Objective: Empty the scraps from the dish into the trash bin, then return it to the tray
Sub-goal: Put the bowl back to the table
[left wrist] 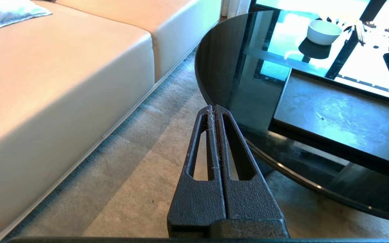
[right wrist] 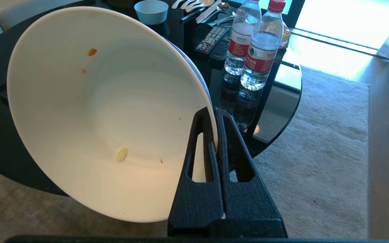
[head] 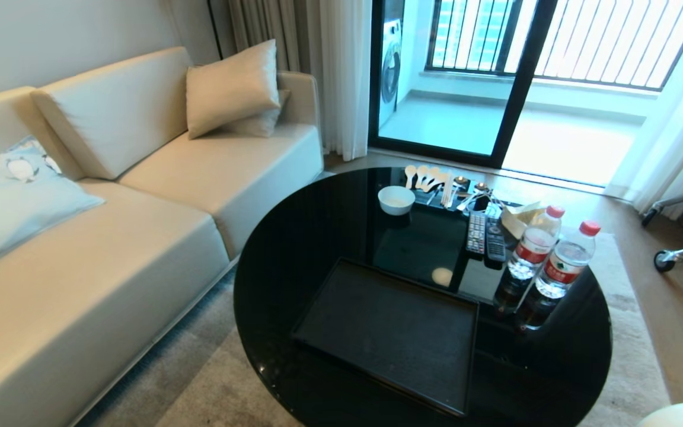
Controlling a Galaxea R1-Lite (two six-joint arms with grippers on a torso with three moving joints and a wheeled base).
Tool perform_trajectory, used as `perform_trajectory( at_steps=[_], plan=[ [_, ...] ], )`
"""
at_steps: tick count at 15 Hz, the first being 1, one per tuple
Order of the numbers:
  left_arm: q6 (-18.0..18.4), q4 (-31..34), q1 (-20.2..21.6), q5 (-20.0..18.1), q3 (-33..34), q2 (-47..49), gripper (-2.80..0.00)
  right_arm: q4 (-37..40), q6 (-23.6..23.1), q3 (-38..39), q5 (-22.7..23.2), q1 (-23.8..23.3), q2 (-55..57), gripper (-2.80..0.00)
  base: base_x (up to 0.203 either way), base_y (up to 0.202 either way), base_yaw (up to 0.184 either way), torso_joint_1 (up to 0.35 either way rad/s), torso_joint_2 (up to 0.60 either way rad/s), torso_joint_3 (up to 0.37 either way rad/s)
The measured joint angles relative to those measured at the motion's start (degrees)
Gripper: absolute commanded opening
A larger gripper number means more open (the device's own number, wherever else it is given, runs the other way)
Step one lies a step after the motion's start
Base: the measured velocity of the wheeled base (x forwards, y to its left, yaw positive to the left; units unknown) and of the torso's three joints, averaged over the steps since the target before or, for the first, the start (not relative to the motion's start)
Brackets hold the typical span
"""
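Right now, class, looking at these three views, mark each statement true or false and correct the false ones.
1. The right gripper is shut on the rim of the white dish. True.
2. The dish is heaped with carrot. False: only a few tiny bits cling inside.
3. The black tray holds two bottles. False: it is bare; the bottles stand beside it on the round table.
4. The left gripper is shut and holds nothing. True.
5. A small bowl sits on the table. True.
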State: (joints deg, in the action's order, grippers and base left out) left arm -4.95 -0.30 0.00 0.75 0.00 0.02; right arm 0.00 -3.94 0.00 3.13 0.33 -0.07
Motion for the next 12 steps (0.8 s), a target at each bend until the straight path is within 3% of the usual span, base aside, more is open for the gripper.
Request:
perform_trajectory(
  at_steps=[9,12],
  plan=[
    [0.0,0.0,0.0,0.0,0.0,0.0,-2.8,0.0,-0.4,0.0,-0.1,0.0,0.0,-2.8,0.0,0.0,0.0,0.0,0.0,0.0],
    [0.0,0.0,0.0,0.0,0.0,0.0,-2.8,0.1,-3.9,-0.6,0.7,0.0,0.0,-2.8,0.0,0.0,0.0,0.0,0.0,0.0]
  ],
)
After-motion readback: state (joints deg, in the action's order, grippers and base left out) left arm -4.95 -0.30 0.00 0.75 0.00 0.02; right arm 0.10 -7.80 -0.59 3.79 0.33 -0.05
